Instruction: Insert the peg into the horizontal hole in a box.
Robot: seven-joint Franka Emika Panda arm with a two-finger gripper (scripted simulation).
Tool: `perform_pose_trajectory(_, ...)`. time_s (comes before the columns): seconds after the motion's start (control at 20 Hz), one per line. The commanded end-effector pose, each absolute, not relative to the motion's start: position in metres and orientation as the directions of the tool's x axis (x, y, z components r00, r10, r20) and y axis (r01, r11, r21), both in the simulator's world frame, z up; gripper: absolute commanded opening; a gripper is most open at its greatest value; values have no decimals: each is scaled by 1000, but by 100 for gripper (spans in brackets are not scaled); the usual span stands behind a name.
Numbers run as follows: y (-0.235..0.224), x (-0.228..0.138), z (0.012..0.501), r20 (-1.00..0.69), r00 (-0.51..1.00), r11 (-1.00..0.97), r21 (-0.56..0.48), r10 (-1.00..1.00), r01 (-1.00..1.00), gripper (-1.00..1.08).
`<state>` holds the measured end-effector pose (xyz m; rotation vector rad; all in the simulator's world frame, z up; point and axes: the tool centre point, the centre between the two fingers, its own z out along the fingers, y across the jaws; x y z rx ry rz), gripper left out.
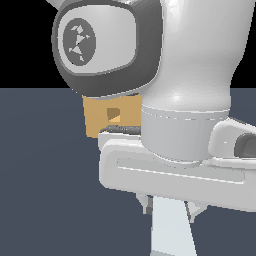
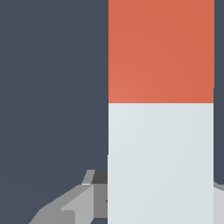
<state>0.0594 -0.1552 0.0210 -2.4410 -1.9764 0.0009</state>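
The tan box [image 1: 97, 119] stands behind my arm in the exterior view, mostly hidden by the arm's links. Its small square hole [image 1: 114, 116] faces the camera. My gripper [image 1: 170, 209] hangs low in front of the box, shut on the peg [image 1: 172, 235], whose pale grey-white part runs down out of the frame. In the wrist view the peg [image 2: 160, 162] fills the picture between the grey fingers [image 2: 72, 208], and its orange-red end [image 2: 161, 50] points away from the gripper. The peg is well apart from the hole.
The big white and grey arm links [image 1: 190, 75] fill most of the exterior view. A flat dark blue-grey floor [image 1: 40, 190] lies under everything.
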Motion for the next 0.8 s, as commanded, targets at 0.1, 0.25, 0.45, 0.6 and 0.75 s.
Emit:
perform_pose_trajectory(0.1, -155, 60, 21, 0, 208, -208, 0, 978, 978, -100)
perform_pose_trajectory(0.25, -155, 60, 21, 0, 208, -208, 0, 978, 978, -100)
perform_pose_trajectory(0.45, -154, 59, 21, 0, 209, -209, -1, 978, 978, -100)
perform_pose_trajectory(0.6, -153, 56, 23, 0, 211, -211, -1, 977, 977, -100)
perform_pose_trajectory(0.75, -150, 51, 25, 0, 215, -215, -1, 977, 977, -100)
